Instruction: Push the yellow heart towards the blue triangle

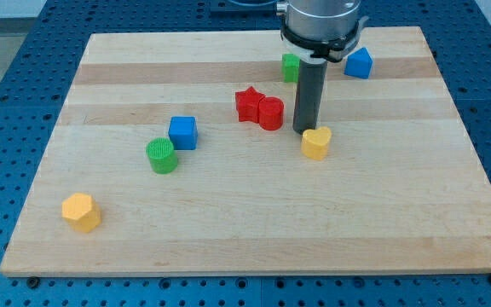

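Note:
The yellow heart (316,142) lies right of the board's middle. My tip (304,130) stands just at the heart's upper left edge, touching or nearly touching it. The blue triangle (359,62) sits near the view's top right, well above the heart and just right of the arm's body. The rod rises from the tip straight up to the arm at the view's top.
A red star (248,104) and a red cylinder (271,112) sit together left of the rod. A green block (291,66) is behind the rod. A blue cube (182,132), a green cylinder (161,155) and a yellow hexagon (81,211) lie on the left.

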